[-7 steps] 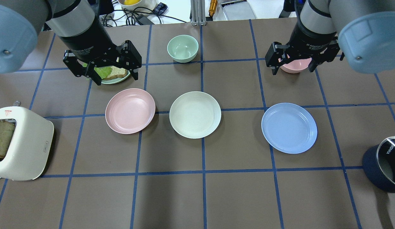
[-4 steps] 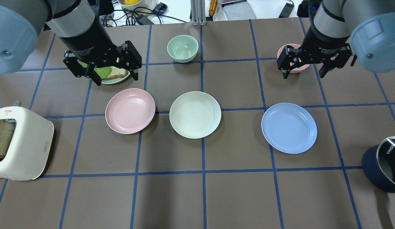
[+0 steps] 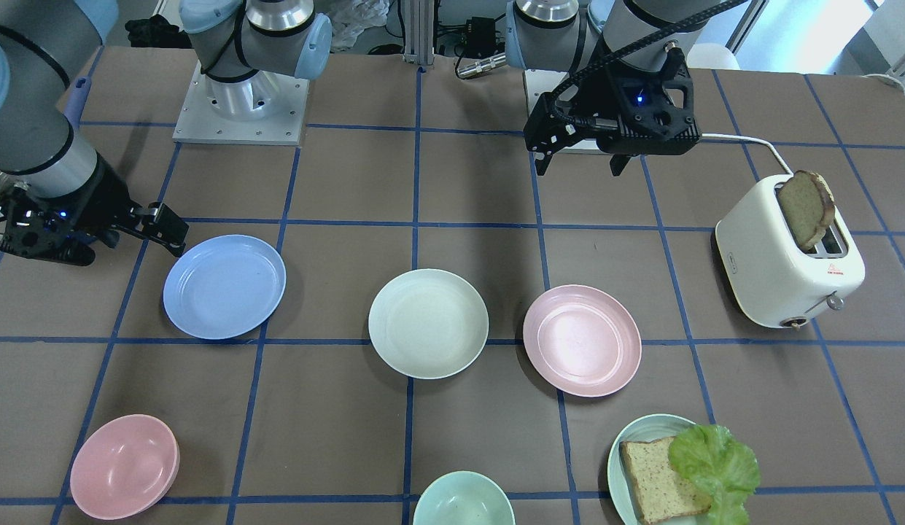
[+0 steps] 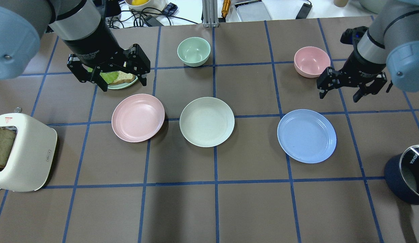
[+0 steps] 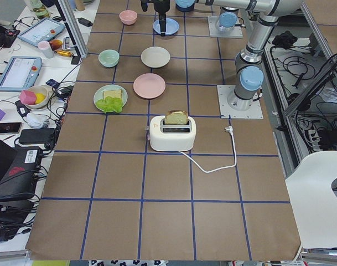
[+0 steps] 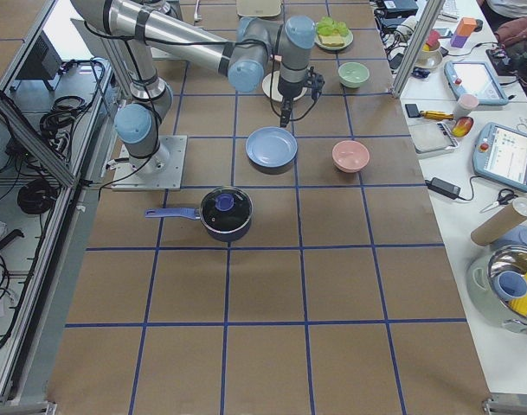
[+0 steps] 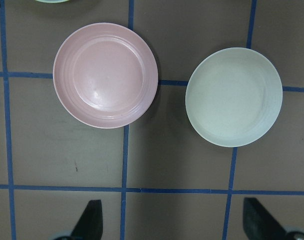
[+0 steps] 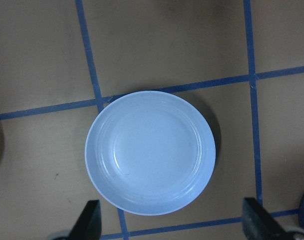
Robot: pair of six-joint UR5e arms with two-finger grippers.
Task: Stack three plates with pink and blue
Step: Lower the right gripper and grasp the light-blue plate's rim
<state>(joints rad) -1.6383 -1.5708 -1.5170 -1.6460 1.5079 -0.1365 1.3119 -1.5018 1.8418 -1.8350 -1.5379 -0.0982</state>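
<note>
On the brown gridded table (image 4: 250, 209), the pink plate (image 4: 138, 117) lies left, the cream plate (image 4: 207, 122) between, and the blue plate (image 4: 306, 136) right. The left gripper (image 4: 123, 84) and right gripper (image 4: 338, 98) are both spread wide and empty.

Robotics lab bench, kitchen props only. I am bolted through metal base plates (image 3: 197, 131) to a table (image 5: 168, 221) covered in brown paper and ruled with a blue tape grid (image 4: 216, 184). Teach pendants (image 6: 504, 156), loose cables (image 5: 283, 40) and an aluminium frame post (image 4: 209, 13) line its edges.

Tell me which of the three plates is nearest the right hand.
The blue plate, alone beside the right hand; the cream plate and pink plate lie farther off.
</note>
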